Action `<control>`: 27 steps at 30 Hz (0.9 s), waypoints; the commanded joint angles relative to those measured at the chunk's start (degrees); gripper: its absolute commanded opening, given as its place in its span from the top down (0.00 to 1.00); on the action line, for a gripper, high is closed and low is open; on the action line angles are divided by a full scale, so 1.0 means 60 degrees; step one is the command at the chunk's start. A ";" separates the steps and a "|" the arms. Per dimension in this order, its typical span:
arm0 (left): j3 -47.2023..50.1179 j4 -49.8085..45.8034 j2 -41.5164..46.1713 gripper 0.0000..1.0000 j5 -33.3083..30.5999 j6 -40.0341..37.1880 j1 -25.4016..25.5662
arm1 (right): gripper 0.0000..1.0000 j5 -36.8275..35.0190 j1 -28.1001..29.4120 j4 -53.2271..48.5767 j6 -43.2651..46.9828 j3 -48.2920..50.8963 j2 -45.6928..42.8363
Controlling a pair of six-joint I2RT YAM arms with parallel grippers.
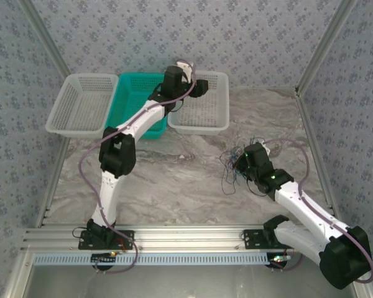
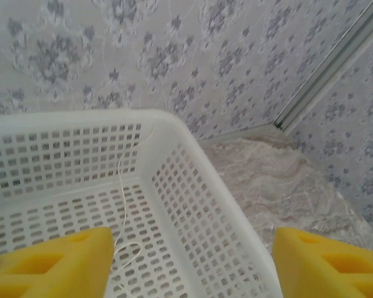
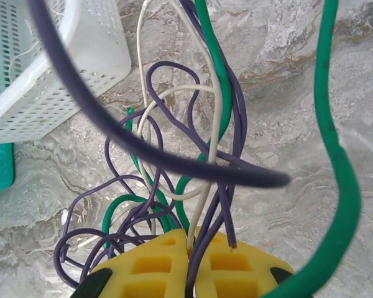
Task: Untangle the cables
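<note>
The right gripper (image 3: 191,243) is clamped tight on the cables (image 3: 174,162), with purple, green and white strands pinched between its yellow pads. In the top view the tangle sits on the marble table (image 1: 174,186) toward 3 o'clock. The left gripper (image 2: 191,242) hangs with fingers wide apart and holds nothing, over the white basket (image 2: 193,180) at 12 o'clock. One thin white strand (image 2: 123,198) lies on the basket's mesh floor

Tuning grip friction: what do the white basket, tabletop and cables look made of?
The white basket: moulded plastic, slightly glossy, judging by its perforated grid walls. The tabletop: marble-look, grey-veined, fairly matte; stone or printed laminate, can't tell. The cables: thin wires in smooth plastic-like insulation, purple, green and white, with a slight sheen.
</note>
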State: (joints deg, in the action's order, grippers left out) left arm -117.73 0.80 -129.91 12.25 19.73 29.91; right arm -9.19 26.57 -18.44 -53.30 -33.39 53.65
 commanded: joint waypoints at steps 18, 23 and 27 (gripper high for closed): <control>0.8746 0.3177 0.7649 0.29 0.2442 -0.0632 0.0724 | 1.00 0.3211 -0.0356 0.2139 0.3437 -0.1294 0.0447; 0.9688 0.2634 0.8107 0.28 0.3270 -0.1443 0.1343 | 0.99 0.4761 -0.0254 0.2177 0.5384 -0.1806 0.0678; 1.0189 0.2679 0.8133 0.28 0.3255 -0.1440 0.1489 | 1.00 0.5479 -0.0021 0.1832 0.6602 -0.2128 0.0852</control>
State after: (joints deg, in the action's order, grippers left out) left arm -57.71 16.86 -83.02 29.78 13.26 38.92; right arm 17.37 25.50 -7.46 -22.98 -43.46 58.15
